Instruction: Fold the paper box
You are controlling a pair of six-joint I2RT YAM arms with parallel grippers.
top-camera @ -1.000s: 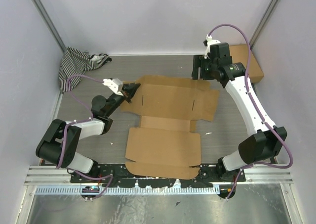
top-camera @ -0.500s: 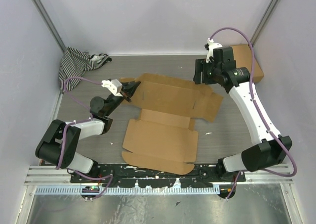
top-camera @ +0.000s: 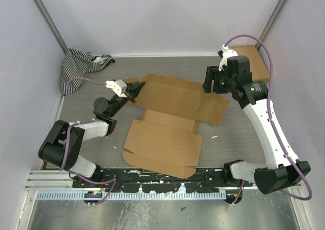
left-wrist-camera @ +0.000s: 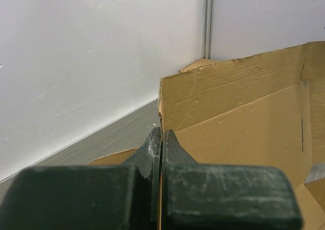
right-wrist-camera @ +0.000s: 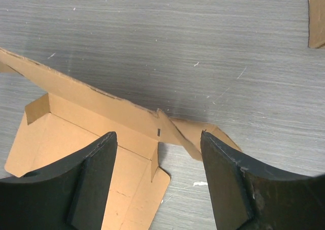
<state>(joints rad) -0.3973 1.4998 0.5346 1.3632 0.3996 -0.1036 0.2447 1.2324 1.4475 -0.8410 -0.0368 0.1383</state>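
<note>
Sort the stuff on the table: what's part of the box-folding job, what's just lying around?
In the job:
- paper box, an unfolded sheet
- left gripper, shut on the sheet's left edge
- right gripper, open over its far right corner

Lying about:
- striped cloth, far left corner
- small cardboard box, far right corner

Top view looked down on whole grey table (top-camera: 167, 67); left wrist close, level toward white wall (left-wrist-camera: 76, 62); right wrist slanting down. All shared plain brown cardboard paper box (top-camera: 172, 100).
</note>
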